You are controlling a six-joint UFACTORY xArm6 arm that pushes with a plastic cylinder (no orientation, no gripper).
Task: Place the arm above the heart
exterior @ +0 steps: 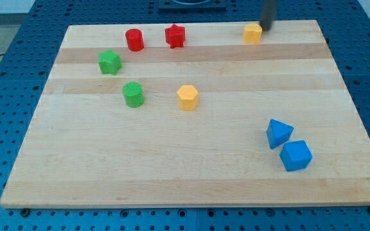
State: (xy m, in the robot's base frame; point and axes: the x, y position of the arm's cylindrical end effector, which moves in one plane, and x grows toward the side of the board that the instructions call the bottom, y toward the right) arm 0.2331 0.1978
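Observation:
Two yellow blocks lie on the wooden board (191, 160). One yellow block (253, 33) is at the view's top, right of centre. The other yellow block (187, 97) is near the middle. At this size I cannot tell which of them is the heart. My dark rod comes down from the view's top edge. My tip (264, 29) rests just right of the top yellow block, touching it or nearly so. It is far from the middle yellow block.
A red cylinder (134, 40) and a red star (175, 36) sit at the top left. A green star (109, 62) and a green cylinder (133, 94) lie left of centre. A blue triangle (278, 133) and a blue cube (295, 155) sit at the lower right.

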